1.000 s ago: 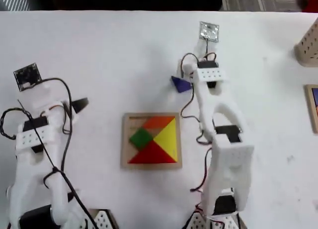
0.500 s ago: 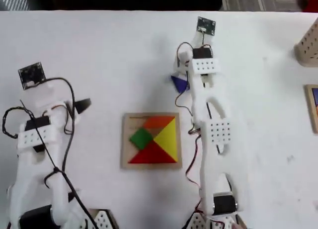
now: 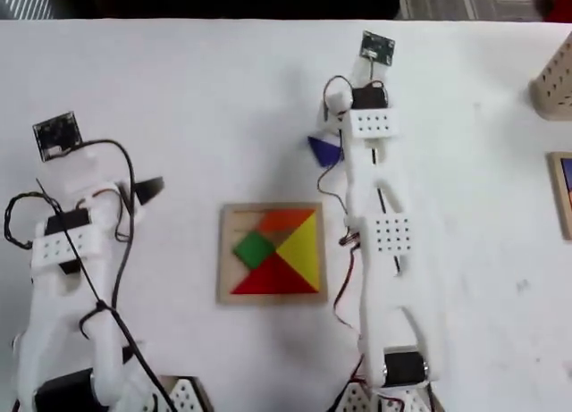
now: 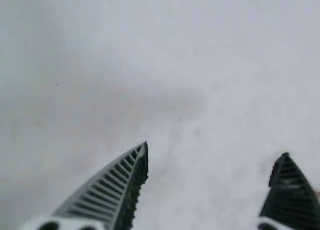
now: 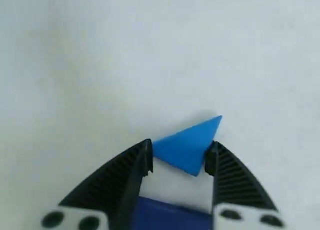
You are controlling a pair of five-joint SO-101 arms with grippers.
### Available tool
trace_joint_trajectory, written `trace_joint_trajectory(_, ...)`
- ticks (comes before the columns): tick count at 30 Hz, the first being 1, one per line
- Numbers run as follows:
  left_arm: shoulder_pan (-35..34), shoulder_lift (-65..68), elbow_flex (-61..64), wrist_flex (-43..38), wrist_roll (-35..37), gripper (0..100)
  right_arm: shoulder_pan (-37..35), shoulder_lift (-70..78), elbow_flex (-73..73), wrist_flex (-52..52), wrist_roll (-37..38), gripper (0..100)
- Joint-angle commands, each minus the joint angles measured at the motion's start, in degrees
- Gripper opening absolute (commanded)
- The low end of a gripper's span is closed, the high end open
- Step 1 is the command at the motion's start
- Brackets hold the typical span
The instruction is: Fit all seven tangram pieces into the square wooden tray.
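Right gripper [image 5: 180, 144] clenched on blue triangle [image 5: 189, 140], apart from wooden tray [image 3: 225, 251]; left gripper [image 4: 214, 150] spread wide over table [image 4: 150, 65].

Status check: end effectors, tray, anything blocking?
Left end effector open above table. Right end effector shut on blue triangle. Tray partly filled; nothing between them.

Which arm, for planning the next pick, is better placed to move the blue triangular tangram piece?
Right: right tool grips the blue triangular tangram piece; left tool hangs open over white table.
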Motion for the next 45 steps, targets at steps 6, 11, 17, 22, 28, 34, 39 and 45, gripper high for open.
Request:
trace_joint_trajectory(6,0.75,-2.42,-1.41,-0.97,-0.79,38,-0.66,-1.89,-0.09,7.52,15.38,2.0)
trace_joint_trajectory(11,0.75,-2.42,-1.41,-0.97,-0.79,38,2.24,-3.91,-0.18,13.93,17.14,2.3)
trace_joint_trajectory(17,0.84,-2.42,-1.41,-1.14,-0.79,38,1.8,-11.38,-0.26,16.84,15.82,2.6)
trace_joint_trajectory(22,0.84,-2.42,-1.41,-1.23,-0.79,38,0.75,-14.02,-0.18,17.36,12.75,3.6)
trace_joint_trajectory(28,0.84,-2.42,-1.32,-1.32,-0.88,38,0.31,-9.27,-0.18,12.0,24.79,24.6)
trace_joint_trajectory(34,1.45,-2.42,-1.23,-1.32,-0.88,38,-1.27,-6.29,-0.18,7.69,24.35,26.3)
trace_joint_trajectory(39,1.45,-2.42,-1.23,-1.32,-0.97,38,-5.14,-5.67,-0.09,4.62,20.48,26.3)
trace_joint_trajectory(45,1.27,-2.42,-1.23,-1.32,-0.97,38,-2.95,-2.59,0.44,4.62,24.62,26.2)
